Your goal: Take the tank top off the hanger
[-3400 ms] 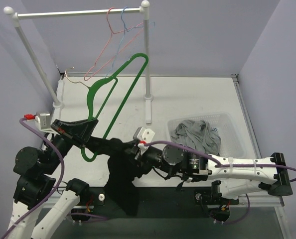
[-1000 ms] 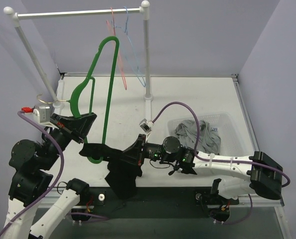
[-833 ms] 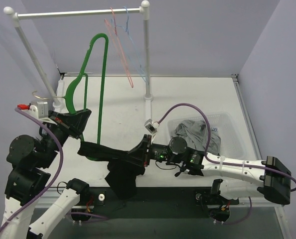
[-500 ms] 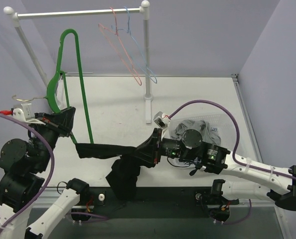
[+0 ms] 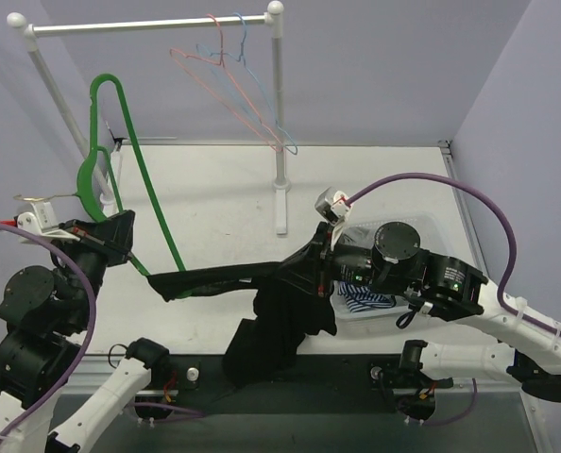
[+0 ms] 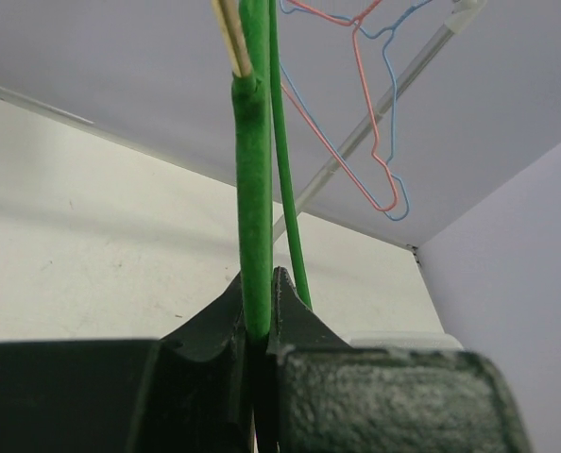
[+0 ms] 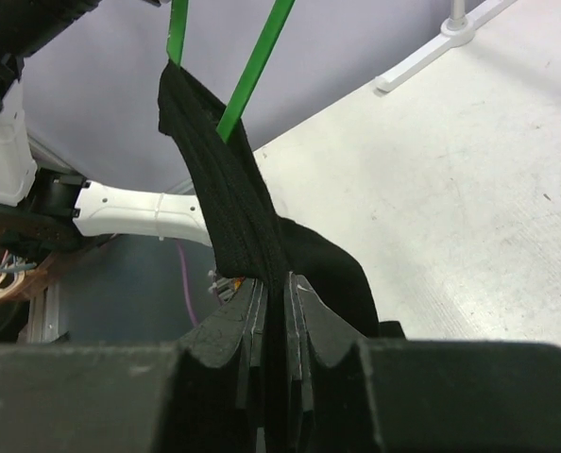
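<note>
My left gripper [image 5: 106, 225] is shut on the thick neck of the green hanger [image 5: 120, 142], which stands tilted at the left of the top view. In the left wrist view, the green hanger [image 6: 254, 189] rises straight out of the left gripper [image 6: 259, 316]. The black tank top [image 5: 271, 326] has one strap pulled taut from the hanger's lower corner [image 5: 172, 276] across to my right gripper [image 5: 311, 269]. Its body hangs down below. In the right wrist view, the right gripper [image 7: 282, 288] is shut on the tank top strap [image 7: 219, 179], which still loops over the hanger's bars [image 7: 262, 57].
A white garment rack [image 5: 148, 21] stands at the back, with its right post [image 5: 279, 123] near the middle of the table. Pink and blue wire hangers [image 5: 238, 90] hang from it. A white basket [image 5: 367, 304] of clothes is mostly hidden under my right arm.
My right arm has drawn the tank top to the right, stretching the strap. My left arm has carried the hanger further left. The wire hangers on the rack have swung.
</note>
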